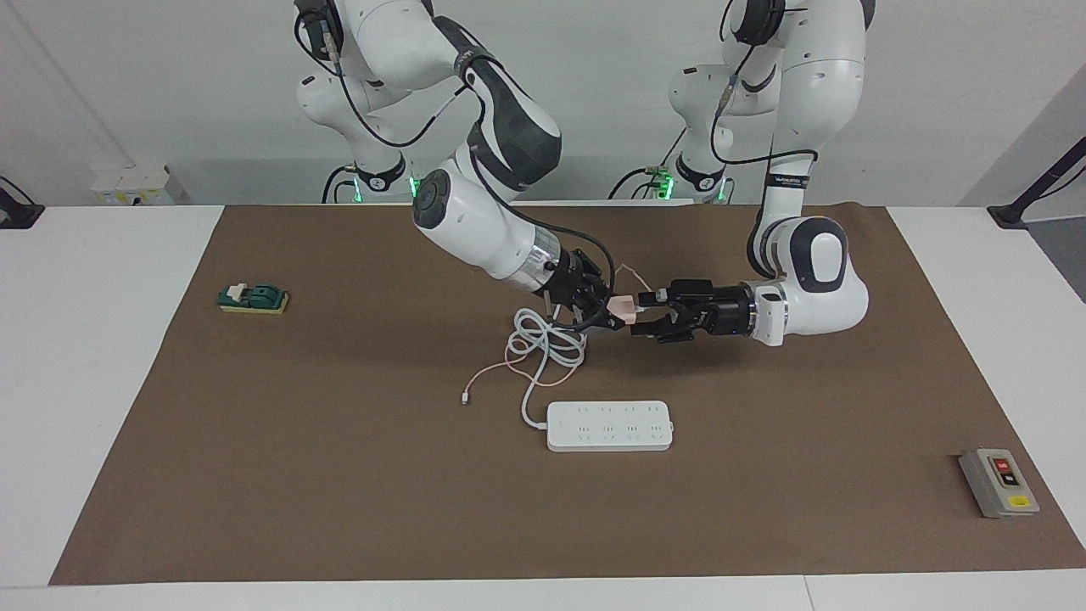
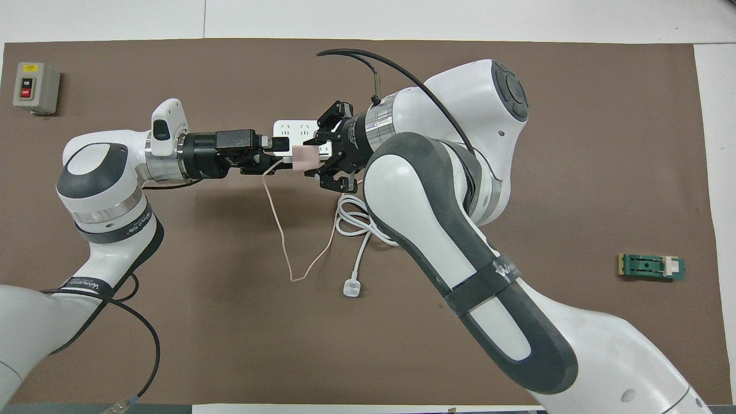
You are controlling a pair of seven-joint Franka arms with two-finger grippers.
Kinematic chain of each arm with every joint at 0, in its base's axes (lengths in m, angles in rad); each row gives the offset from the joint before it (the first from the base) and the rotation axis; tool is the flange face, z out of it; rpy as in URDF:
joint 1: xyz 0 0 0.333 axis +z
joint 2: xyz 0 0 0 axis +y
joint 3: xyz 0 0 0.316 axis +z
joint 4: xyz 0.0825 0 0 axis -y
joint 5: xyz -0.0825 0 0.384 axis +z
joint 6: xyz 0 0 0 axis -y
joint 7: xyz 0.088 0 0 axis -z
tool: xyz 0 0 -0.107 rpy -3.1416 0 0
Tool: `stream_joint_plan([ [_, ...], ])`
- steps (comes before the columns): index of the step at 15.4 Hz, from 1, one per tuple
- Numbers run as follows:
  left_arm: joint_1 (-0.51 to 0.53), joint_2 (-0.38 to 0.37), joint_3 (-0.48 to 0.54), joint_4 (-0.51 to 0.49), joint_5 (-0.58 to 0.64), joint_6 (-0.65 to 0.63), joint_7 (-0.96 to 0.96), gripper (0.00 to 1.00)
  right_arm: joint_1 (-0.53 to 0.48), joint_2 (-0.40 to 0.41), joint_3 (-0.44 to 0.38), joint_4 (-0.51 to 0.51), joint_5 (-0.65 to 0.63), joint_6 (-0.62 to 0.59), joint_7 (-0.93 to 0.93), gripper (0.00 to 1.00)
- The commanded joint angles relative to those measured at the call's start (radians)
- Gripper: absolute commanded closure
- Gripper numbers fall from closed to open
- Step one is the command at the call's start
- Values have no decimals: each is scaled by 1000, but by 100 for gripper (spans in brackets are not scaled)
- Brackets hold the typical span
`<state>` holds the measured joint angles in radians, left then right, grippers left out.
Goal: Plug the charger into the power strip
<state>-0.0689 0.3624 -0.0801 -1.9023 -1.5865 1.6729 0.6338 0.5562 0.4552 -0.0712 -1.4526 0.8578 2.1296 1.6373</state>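
Above the middle of the brown mat (image 1: pixel 339 509), the two grippers meet nose to nose in the air with the charger (image 1: pixel 622 307) between them. The right gripper (image 1: pixel 604 311), reaching in from the right arm's end, is clamped on the pink cube; the left gripper (image 1: pixel 652 316) points at it level from the left arm's end, its fingertips at the cube's prong face, though they are wide open and pinch nothing. In the overhead view the charger (image 2: pixel 305 157) covers part of the strip (image 2: pixel 293 127), but the facing view shows it raised well clear, over bare mat nearer the robots than the strip (image 1: pixel 609 425). The thin pink cable (image 1: pixel 492 373) droops from the cube to the mat, its end lying near the strip's cord end. The strip lies flat with its long sides along the table's length, sockets up, and open mat all round it. Its white cord (image 1: pixel 547 339) loops in a coil under the right gripper. A green block (image 1: pixel 253 298) sits well apart toward the right arm's end, and a grey switch box (image 1: pixel 999 482) lies near the mat's corner at the left arm's end, farther from the robots than the strip.
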Motion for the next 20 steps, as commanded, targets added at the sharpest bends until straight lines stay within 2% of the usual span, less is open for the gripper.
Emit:
stream_joint_plan([
  [1, -14, -10, 6, -4, -23, 19, -16, 0, 4, 14, -2, 24, 4, 4, 16, 100],
  [8, -6, -62, 9, -66, -23, 19, -14, 0, 2, 16, -1, 24, 7, 4, 16, 100],
  [12, -2, -132, 10, -149, -23, 34, -2, 1, 2, 16, -2, 24, 12, 4, 16, 100],
  [20, -11, -117, 8, -132, -61, 91, 1, 1, 4, 16, -1, 24, 17, 6, 16, 100],
])
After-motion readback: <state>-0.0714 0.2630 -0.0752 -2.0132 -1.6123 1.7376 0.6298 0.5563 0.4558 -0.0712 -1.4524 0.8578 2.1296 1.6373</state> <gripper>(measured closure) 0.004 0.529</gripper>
